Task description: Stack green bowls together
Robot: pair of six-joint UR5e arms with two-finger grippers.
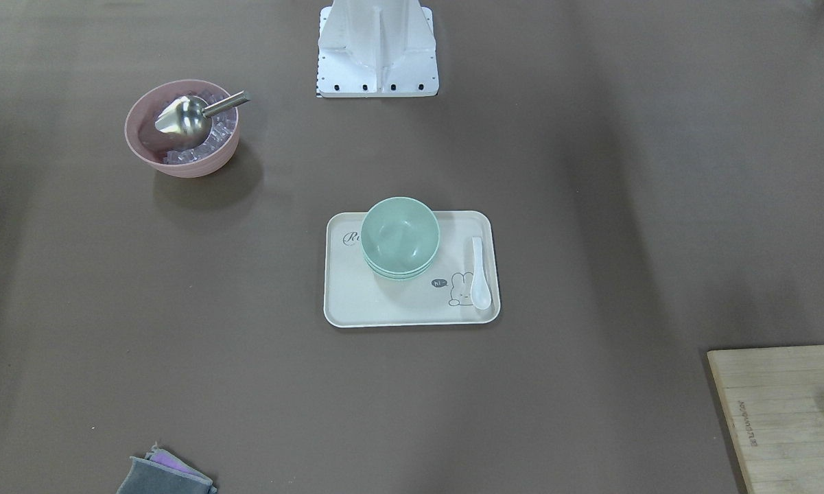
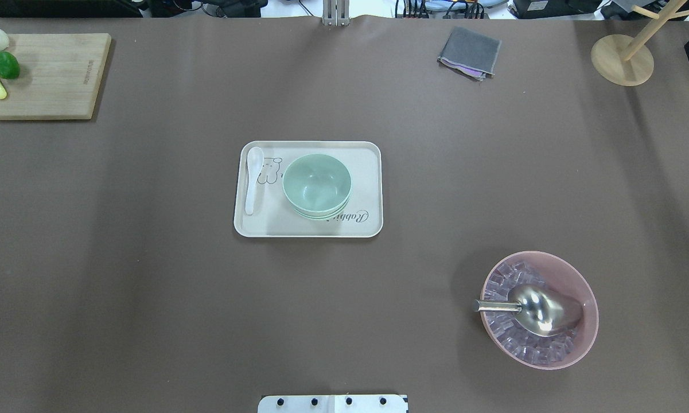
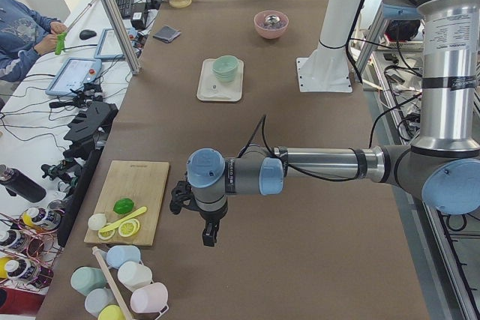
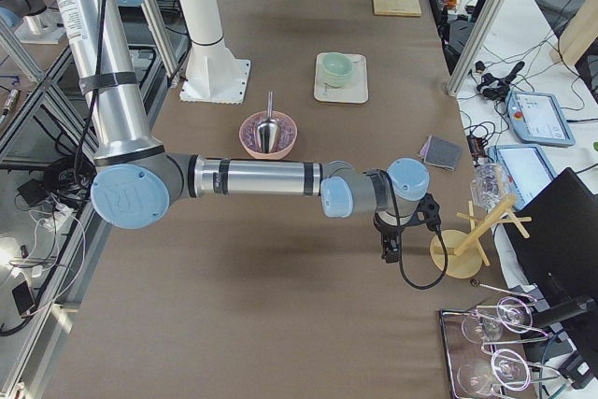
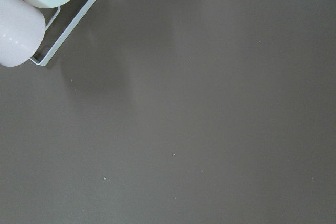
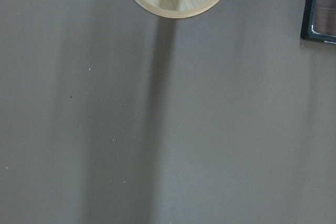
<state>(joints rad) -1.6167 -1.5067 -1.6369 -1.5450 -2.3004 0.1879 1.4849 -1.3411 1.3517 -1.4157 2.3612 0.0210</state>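
Observation:
The green bowls (image 2: 316,186) are nested in one stack on the cream tray (image 2: 367,223) in the middle of the table. They also show in the front-facing view (image 1: 399,236), the left side view (image 3: 224,67) and the right side view (image 4: 337,68). My left gripper (image 3: 208,234) hangs over bare table at the robot's far left end, beside the cutting board. My right gripper (image 4: 389,248) hangs over the table at the far right end, near the wooden stand. Both show only in the side views, so I cannot tell whether they are open or shut.
A white spoon (image 2: 253,178) lies on the tray. A pink bowl (image 2: 573,275) holds ice and a metal scoop (image 2: 528,308). A cutting board (image 2: 51,77) with lime, a grey cloth (image 2: 469,53), a wooden stand (image 2: 622,59) and a mug rack (image 3: 124,282) stand around.

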